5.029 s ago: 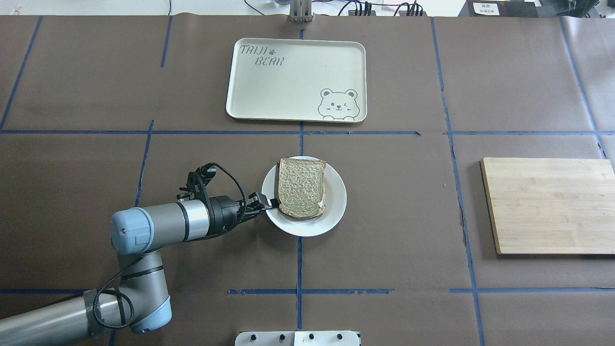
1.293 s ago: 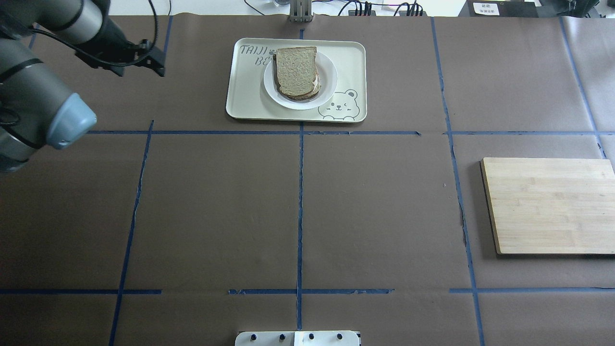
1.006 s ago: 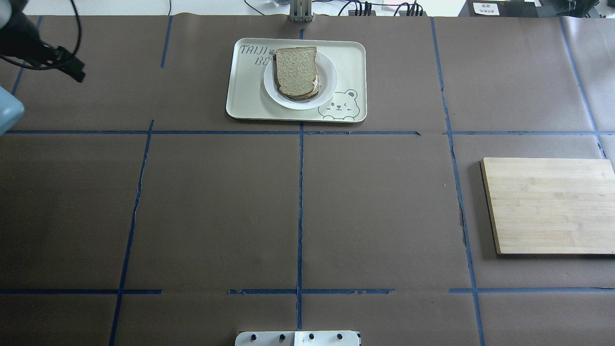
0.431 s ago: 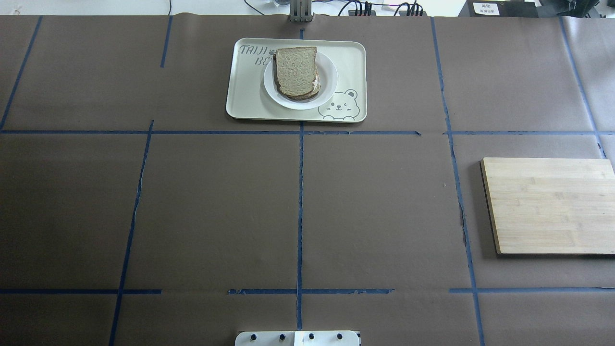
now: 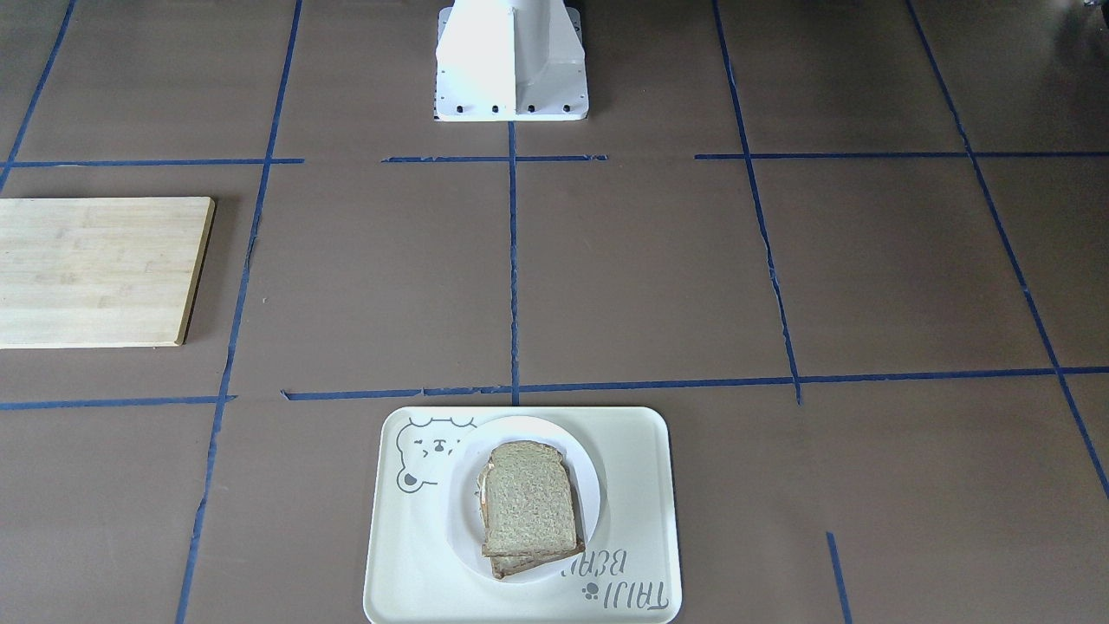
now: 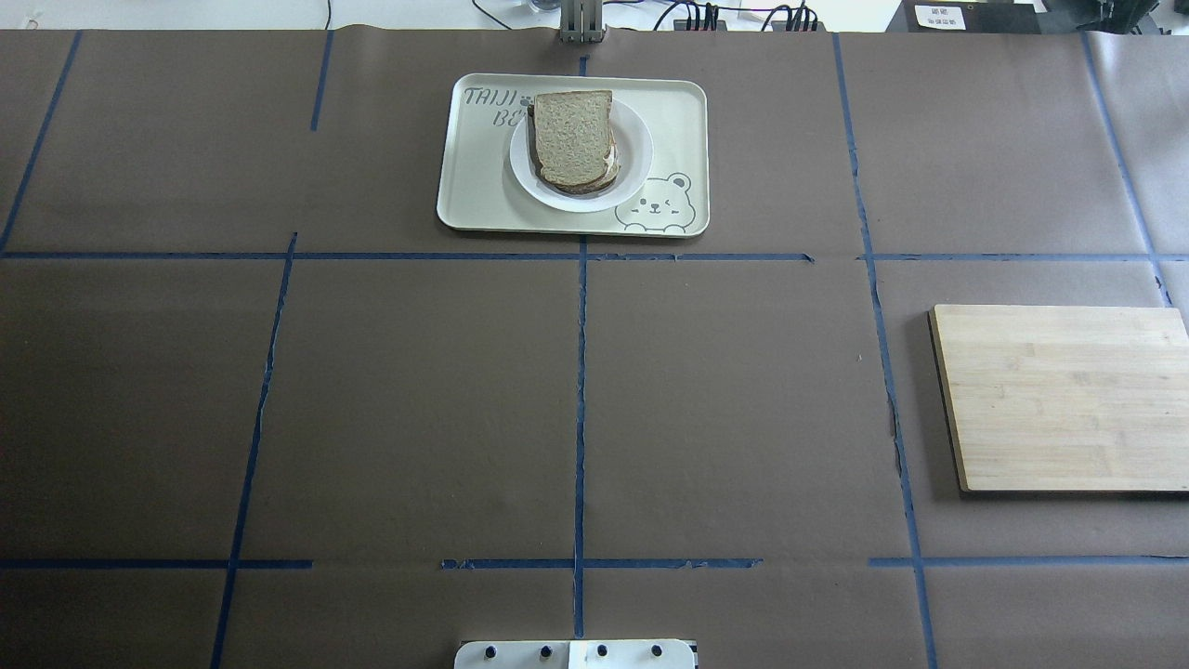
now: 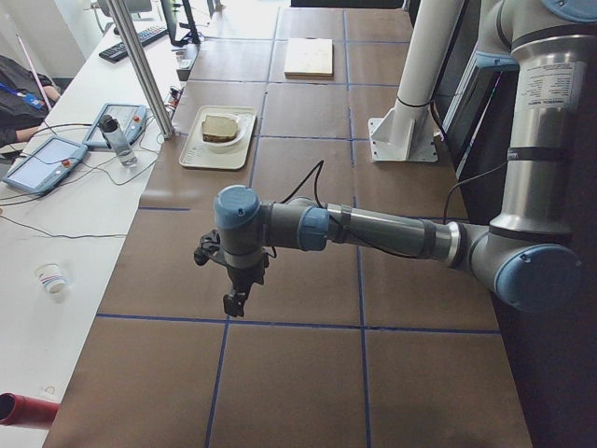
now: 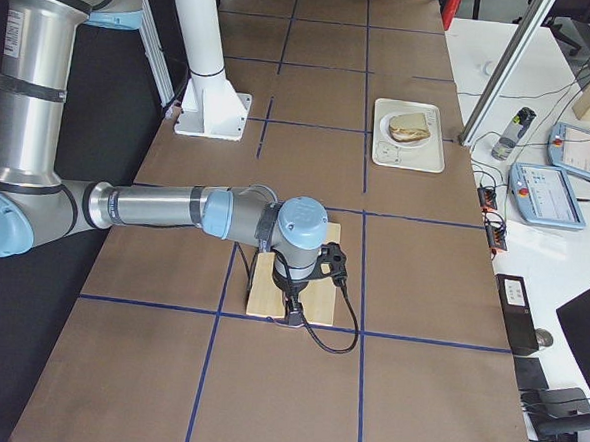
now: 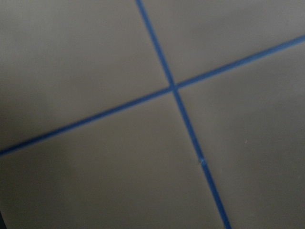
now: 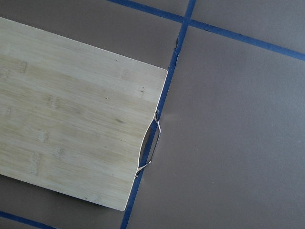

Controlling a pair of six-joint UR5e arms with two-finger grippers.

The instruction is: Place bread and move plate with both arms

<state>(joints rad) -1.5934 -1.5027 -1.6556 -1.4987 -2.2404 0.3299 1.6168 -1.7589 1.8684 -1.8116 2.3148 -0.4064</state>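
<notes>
The brown bread (image 6: 573,139) lies on the small white plate (image 6: 637,158), with the edge of another slice under it. The plate stands on the cream bear tray (image 6: 474,190) at the table's far middle. All three also show in the front view: bread (image 5: 528,507), plate (image 5: 589,481), tray (image 5: 645,485). My left gripper (image 7: 233,303) shows only in the exterior left view, hanging above bare table far from the tray. My right gripper (image 8: 292,316) shows only in the exterior right view, above the cutting board. I cannot tell whether either is open or shut.
A bamboo cutting board (image 6: 1059,395) with a metal handle (image 10: 150,148) lies at the robot's right. The white robot base (image 5: 511,61) stands at the near edge. Tablets and a bottle (image 7: 117,140) sit on the white bench beyond the tray.
Five seconds ago my left gripper was at the plate's rim in the table's middle. The plate with bread now stands on the tray. The left arm has swung left, out of the overhead view.
</notes>
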